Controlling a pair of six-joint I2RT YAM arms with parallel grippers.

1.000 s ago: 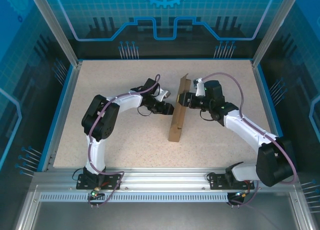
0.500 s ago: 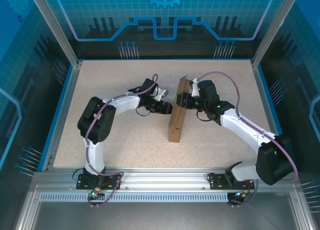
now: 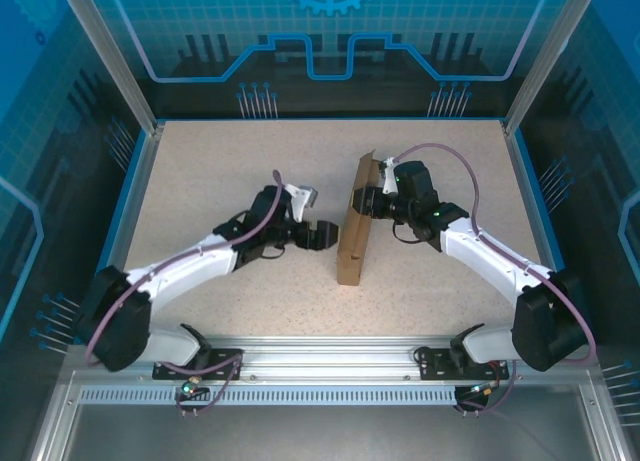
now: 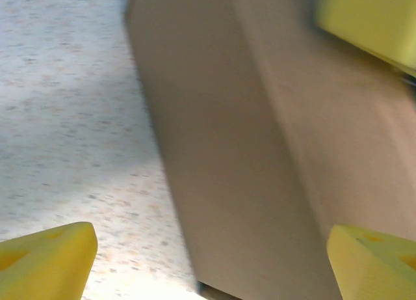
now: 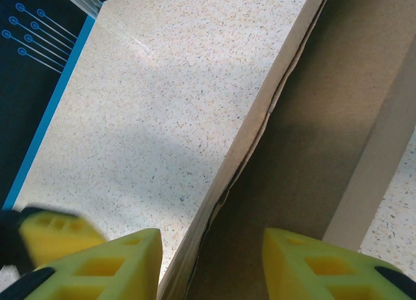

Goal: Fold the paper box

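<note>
Standing on edge, brown paper box; right tool gripping it; left tool wide.

Left arm: elbow sharply bent, forearm reaching inward, wrist tipped downward. Left gripper: jaws spread wide, yellow fingertips far apart, nothing clamped between them, and a broad face of the paper box just ahead of the jaws. Right arm: elbow bent, forearm reaching inward, wrist tipped downward, right gripper closed part-way on the box's raised wall, one yellow pad outside that wall, the other inside, with the wall's edge running between the jaws.
</note>
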